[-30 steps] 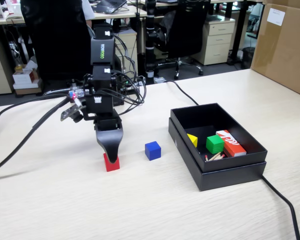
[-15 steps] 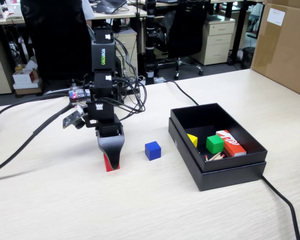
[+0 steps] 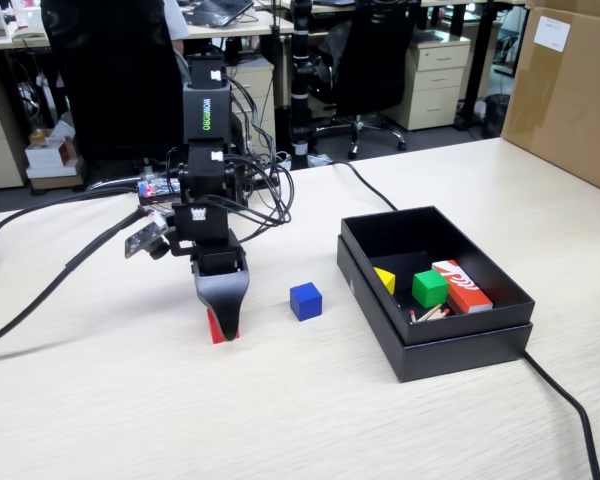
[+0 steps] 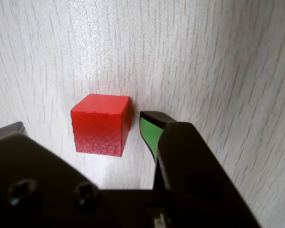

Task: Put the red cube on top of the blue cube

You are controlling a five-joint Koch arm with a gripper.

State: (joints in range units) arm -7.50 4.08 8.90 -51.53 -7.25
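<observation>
The red cube (image 3: 213,326) sits on the pale wooden table, mostly hidden behind the black gripper (image 3: 224,326) in the fixed view. In the wrist view the red cube (image 4: 100,130) lies between the two jaws of the gripper (image 4: 80,126). The green-padded right fingertip (image 4: 150,130) is just beside the cube's right face. The left jaw stands well off to the left. The gripper is open and down at table level. The blue cube (image 3: 305,301) stands on the table to the right of the gripper, apart from it.
An open black box (image 3: 450,345) to the right holds a green cube (image 3: 429,288), a yellow piece (image 3: 384,280), an orange-red box with white lettering (image 3: 462,285) and some matches. A cardboard box (image 3: 570,90) stands at the far right. Cables (image 3: 560,395) cross the table.
</observation>
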